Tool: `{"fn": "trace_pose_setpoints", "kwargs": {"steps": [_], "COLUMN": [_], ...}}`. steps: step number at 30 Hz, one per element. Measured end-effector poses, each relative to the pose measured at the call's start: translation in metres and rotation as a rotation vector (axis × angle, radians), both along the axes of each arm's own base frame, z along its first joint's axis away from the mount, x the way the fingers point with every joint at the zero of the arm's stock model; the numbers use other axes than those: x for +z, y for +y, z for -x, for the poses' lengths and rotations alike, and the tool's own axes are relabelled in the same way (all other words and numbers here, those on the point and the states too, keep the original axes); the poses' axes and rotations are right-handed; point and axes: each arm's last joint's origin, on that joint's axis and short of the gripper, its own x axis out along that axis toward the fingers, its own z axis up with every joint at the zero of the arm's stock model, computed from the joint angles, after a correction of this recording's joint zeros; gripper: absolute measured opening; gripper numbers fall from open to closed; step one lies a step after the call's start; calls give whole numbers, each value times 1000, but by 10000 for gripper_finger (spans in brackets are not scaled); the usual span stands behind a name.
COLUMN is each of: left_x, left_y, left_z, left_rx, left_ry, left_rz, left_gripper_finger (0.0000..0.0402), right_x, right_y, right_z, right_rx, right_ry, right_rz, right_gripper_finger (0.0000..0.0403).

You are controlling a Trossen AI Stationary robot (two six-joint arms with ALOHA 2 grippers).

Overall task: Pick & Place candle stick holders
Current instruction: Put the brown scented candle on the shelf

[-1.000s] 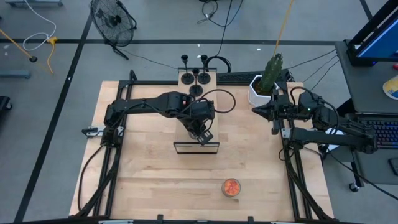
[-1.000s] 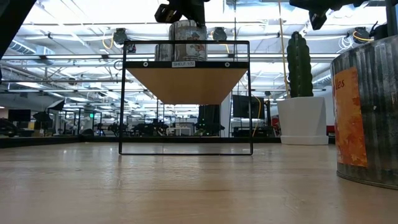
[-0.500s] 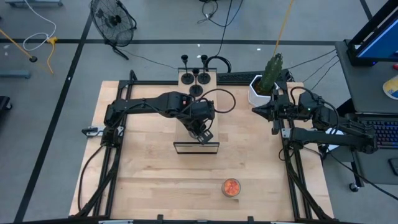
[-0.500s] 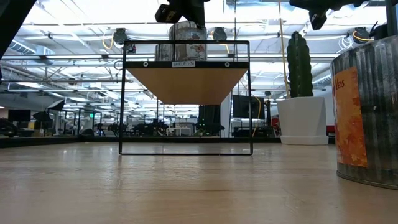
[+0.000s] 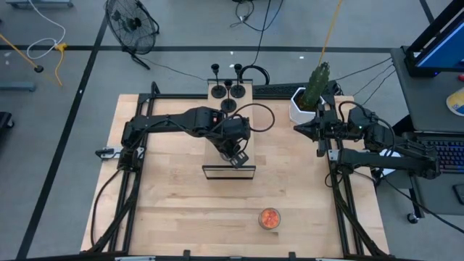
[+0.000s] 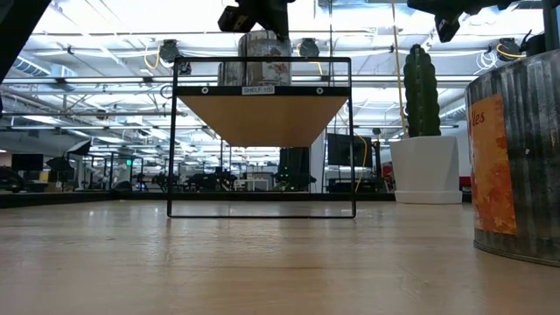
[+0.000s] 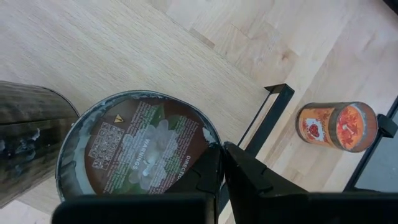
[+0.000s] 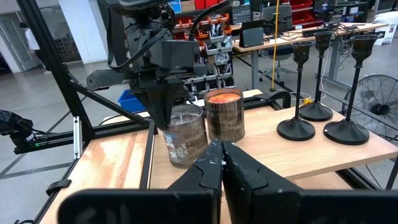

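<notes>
A clear-silvery glass cup (image 8: 183,138) and an orange-red cup (image 8: 224,115) stand side by side on top of a small black-framed wooden shelf (image 6: 262,115) at mid-table. My left gripper (image 5: 233,151) is over them, shut on the clear cup, whose brown label face shows in the left wrist view (image 7: 140,152). A second orange-red cup (image 5: 270,218) stands on the table near the front edge. Three black holders (image 5: 228,85) stand on the far end of the same shelf. My right gripper (image 5: 297,129) is shut and empty at the right. My left gripper pinches the clear-silvery cup's rim (image 7: 208,140) between its two nearly closed fingers; the wall seems to lie between them. The fingers (image 8: 163,109) come from above, pointing down. The cup stands upright with its base on the shelf top (image 6: 262,94).
A white pot with a green cactus (image 5: 310,94) stands at the far right, close to my right arm. The near orange-red cup fills the right of the low view (image 6: 516,157). Bare wood lies on the table's left half (image 5: 167,196).
</notes>
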Motion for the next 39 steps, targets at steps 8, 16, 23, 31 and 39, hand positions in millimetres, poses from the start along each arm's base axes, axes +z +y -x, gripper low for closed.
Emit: {"fn": "trace_pose_setpoints", "kwargs": {"steps": [8,16,23,31,39], "left_x": [0,0,0,0,1], "left_y": [1,0,0,-1,-2], "left_z": [0,0,0,-1,-1], "left_rx": [11,14,21,20,2], "left_ry": [-1,-2,-5,-9,-14], "left_rz": [-15,-26,-36,-45,-16], "left_gripper_finger": [22,22,22,22,21], "right_x": [0,0,0,0,0], "right_y": [0,0,0,0,0], "right_z": [0,0,0,0,0], "right_rx": [0,0,0,0,0], "right_ry": [0,0,0,0,0], "right_rz": [0,0,0,0,0], "right_gripper_finger": [0,0,0,0,0]}}
